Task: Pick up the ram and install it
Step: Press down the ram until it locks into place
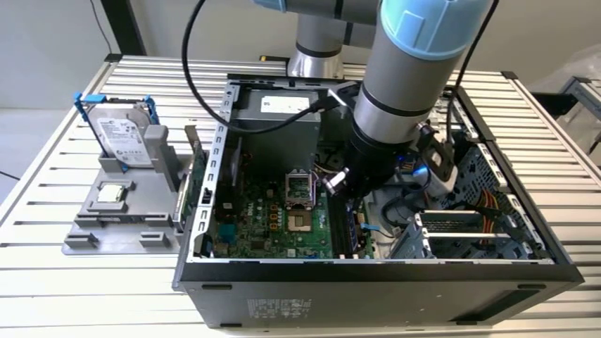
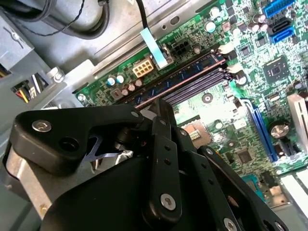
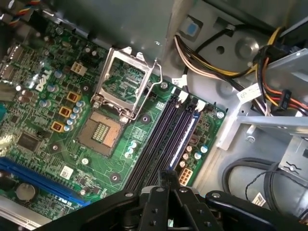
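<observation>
- Exterior view: the arm reaches into the open case (image 1: pixel 376 271), with the gripper (image 1: pixel 340 184) low over the black memory slots (image 1: pixel 345 225) beside the green motherboard (image 1: pixel 272 222). A silver drive (image 1: pixel 122 137) stands on a grey fixture outside.
- Second wrist view: the ram (image 2: pixel 185 77), a thin dark stick, lies along a slot (image 2: pixel 197 86), seemingly seated. The gripper's (image 2: pixel 161 108) black fingers sit just above its end; they are clenched, not released.
- First wrist view: slots (image 3: pixel 166 137) run beside the metal CPU socket (image 3: pixel 122 86).
- Judgement: light, stiff, fragile; hold by its long edges.
</observation>
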You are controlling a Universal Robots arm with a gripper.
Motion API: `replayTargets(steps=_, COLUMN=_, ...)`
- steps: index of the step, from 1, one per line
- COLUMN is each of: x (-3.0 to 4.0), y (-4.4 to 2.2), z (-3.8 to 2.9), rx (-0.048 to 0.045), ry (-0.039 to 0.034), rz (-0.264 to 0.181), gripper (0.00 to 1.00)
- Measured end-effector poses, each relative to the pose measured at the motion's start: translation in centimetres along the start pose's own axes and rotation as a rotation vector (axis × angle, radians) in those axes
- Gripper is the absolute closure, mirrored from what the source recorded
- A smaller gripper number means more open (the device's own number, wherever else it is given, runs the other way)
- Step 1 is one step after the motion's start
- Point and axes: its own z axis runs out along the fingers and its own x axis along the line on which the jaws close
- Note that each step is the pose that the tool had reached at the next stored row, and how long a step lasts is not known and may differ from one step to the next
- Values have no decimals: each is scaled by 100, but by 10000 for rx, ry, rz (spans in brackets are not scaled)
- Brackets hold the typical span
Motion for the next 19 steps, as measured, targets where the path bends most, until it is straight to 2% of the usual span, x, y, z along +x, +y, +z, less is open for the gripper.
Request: replayTargets(steps=19, x=-2, y=5, z=1, rx=-42, ry=77, rz=-1486, gripper=100)
